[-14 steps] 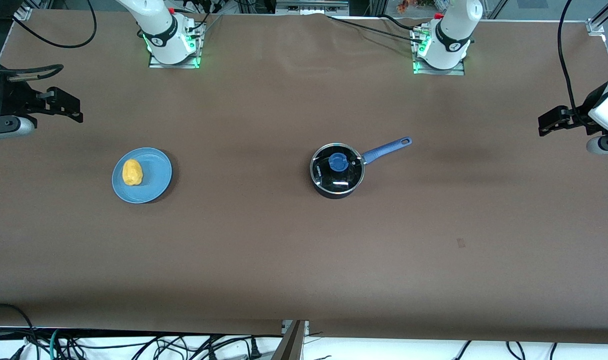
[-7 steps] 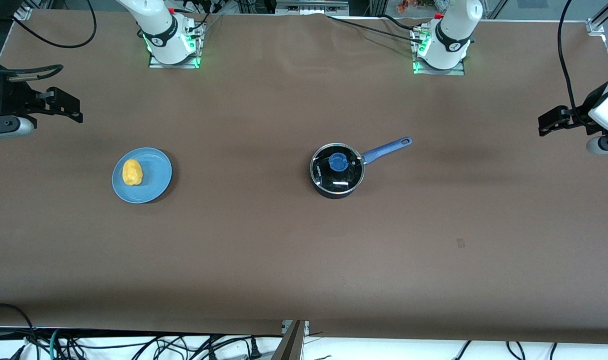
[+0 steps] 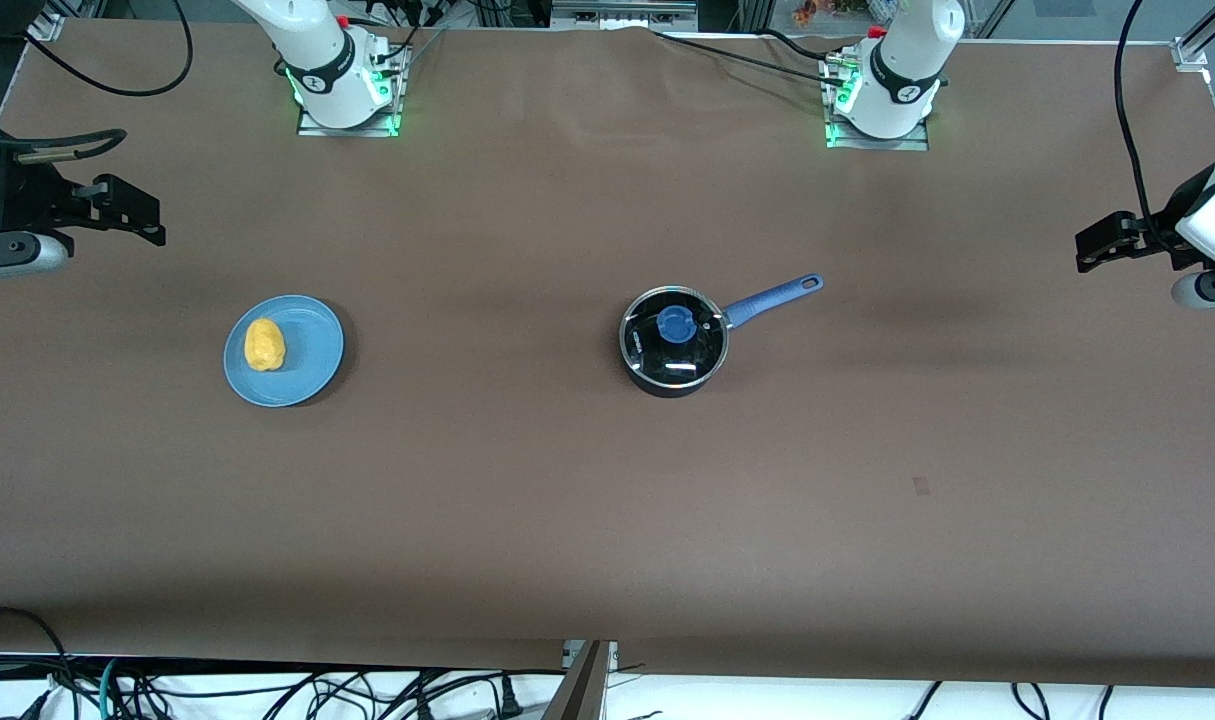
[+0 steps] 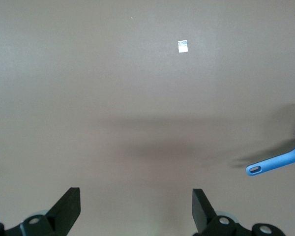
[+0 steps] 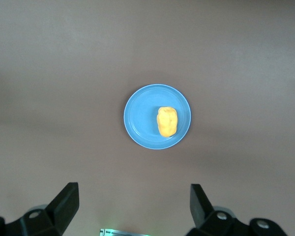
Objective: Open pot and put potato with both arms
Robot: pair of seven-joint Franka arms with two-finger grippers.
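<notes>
With both sets of jaws spread and empty, the left gripper (image 3: 1092,243) and right gripper (image 3: 147,210) wait at the frame's edges, the lidded pot (image 3: 673,340) sits mid-frame, and the potato (image 3: 264,344) could roll off its plate (image 3: 312,350) if nudged.

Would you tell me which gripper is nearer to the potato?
Right. The right gripper hangs open near the potato; the left gripper waits open at the table's other end.
</notes>
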